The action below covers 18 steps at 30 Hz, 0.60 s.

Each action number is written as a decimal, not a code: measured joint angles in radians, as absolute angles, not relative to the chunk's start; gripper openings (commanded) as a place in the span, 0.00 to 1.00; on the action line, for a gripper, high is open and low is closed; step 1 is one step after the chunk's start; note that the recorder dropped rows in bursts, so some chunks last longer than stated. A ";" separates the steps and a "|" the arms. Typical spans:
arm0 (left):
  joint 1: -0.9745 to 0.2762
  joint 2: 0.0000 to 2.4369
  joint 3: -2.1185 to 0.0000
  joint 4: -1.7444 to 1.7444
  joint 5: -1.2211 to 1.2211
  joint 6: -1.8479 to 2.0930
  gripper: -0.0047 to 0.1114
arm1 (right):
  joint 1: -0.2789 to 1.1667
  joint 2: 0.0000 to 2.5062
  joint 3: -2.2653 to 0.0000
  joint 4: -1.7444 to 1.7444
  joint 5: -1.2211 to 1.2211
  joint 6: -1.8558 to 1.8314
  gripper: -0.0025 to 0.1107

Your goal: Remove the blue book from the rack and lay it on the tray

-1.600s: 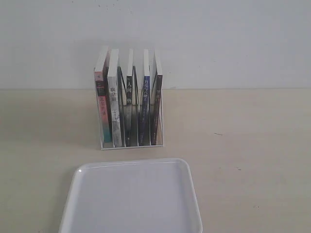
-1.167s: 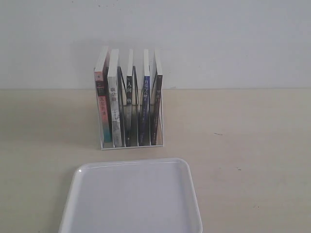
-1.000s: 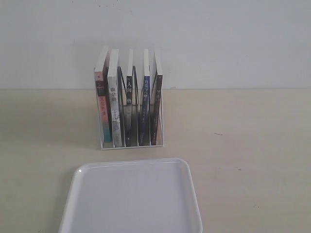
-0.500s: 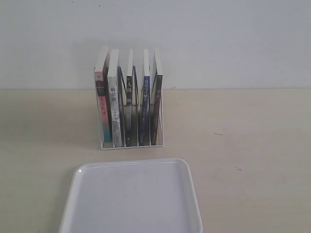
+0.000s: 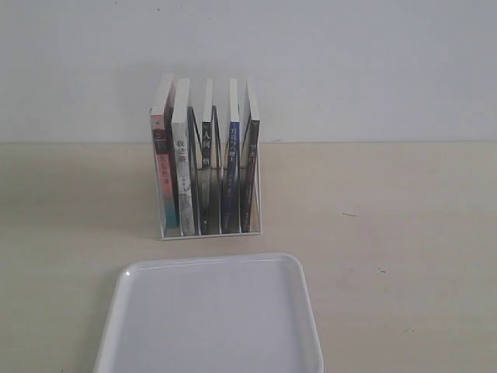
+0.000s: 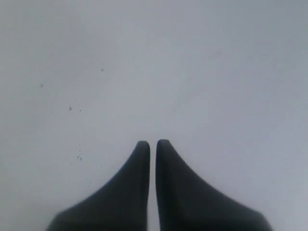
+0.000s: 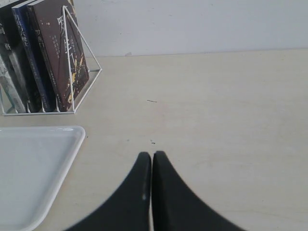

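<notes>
The blue book [image 5: 234, 162] stands up in the rack [image 5: 210, 235]. It is in the fourth slot from the left in the outside view. A dark book [image 5: 251, 163] is just beside it on one side and a black book [image 5: 206, 148] on the other. The tray [image 5: 210, 318] lies flat on the tabletop [image 5: 388, 233], just in front of the rack, with nothing on it. No book has been taken out yet.

Neither arm shows in the outside view. The right jaws are shut tight and hold nothing. They hang over bare tabletop, apart from the rack. The left jaws are shut too, with nothing in them. Their camera sees only a plain pale surface, so I cannot tell where they are.

I think the step now is to reach for the blue book. The right jaws look like the better pick, since their camera can see the rack and the blue spine. They need to open first. Then they should come down from above onto the top of the blue book only, one jaw on each side. The gaps look thin, so go slow and straight, or a jaw may bump the dark book. Lift straight up so the wires don't catch and the rack doesn't tip.
</notes>
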<state>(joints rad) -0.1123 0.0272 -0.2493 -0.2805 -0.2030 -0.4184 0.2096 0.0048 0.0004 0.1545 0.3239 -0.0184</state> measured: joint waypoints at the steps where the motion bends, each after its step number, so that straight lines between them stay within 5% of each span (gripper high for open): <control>1: -0.112 0.058 -0.299 -0.241 -0.182 -0.424 0.08 | 0.210 0.005 0.000 0.154 0.324 -0.018 0.02; 18: -0.112 1.061 -1.146 -0.017 0.833 0.023 0.08 | 0.210 0.005 0.000 0.154 0.324 -0.018 0.02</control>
